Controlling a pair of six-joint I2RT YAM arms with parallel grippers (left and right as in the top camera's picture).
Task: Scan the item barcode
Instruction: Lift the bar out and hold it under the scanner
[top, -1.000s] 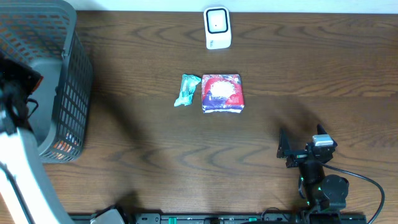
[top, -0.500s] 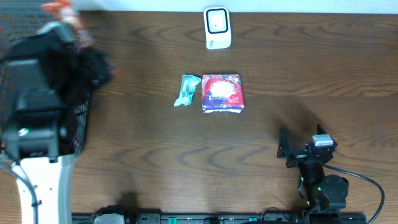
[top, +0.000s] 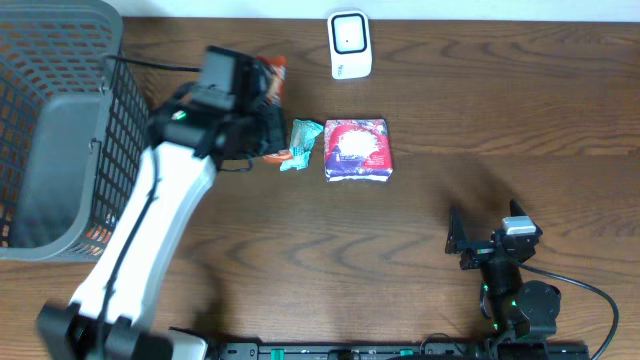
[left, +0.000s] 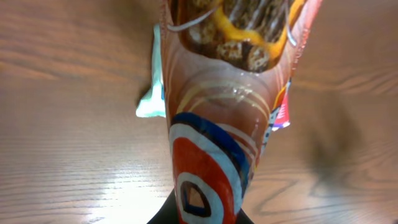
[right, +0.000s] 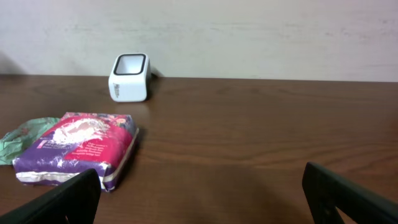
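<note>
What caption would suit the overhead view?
Left hand holds an orange packet beside a green packet and purple pack, near a scanner.

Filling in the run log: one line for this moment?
left gripper: shut on orange snack packet | right gripper: open, empty | packet: over table, short of scanner | scan: not yet done

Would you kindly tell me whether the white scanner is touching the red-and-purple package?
Apart. The overhead view shows bare table between the white scanner and the red-and-purple package; the right wrist view agrees.
</note>
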